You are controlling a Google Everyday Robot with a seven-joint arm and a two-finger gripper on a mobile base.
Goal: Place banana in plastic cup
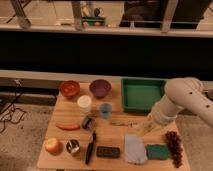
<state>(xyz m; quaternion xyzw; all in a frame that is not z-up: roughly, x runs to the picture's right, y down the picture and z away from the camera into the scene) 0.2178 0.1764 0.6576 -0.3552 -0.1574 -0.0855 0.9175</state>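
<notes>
Banana (137, 131) shows as a pale yellow shape seen against the surface (115, 136) right at the tip of the gripper (144, 125). The gripper is closed down, but I cannot tell whether it is clamped on the fruit or only resting against it.

Cup (105, 110) stands well apart from the gripper, up and to the left in the view. A thin metal utensil (122, 123) lies between them, and a white cup (84, 103) stands just beyond the blue one.

The main risk is probably a weak hold: a curved, smooth banana could roll or slip out on the way. The cup is narrow and light, so a tilted or off-centre drop could tip it or knock the white cup.

Cloth (135, 149), sponge (156, 151) and grapes (174, 147) crowd the near side of the gripper, and a green tray (142, 107) sits behind it. The freest path looks like straight up, then across above the utensil.
</notes>
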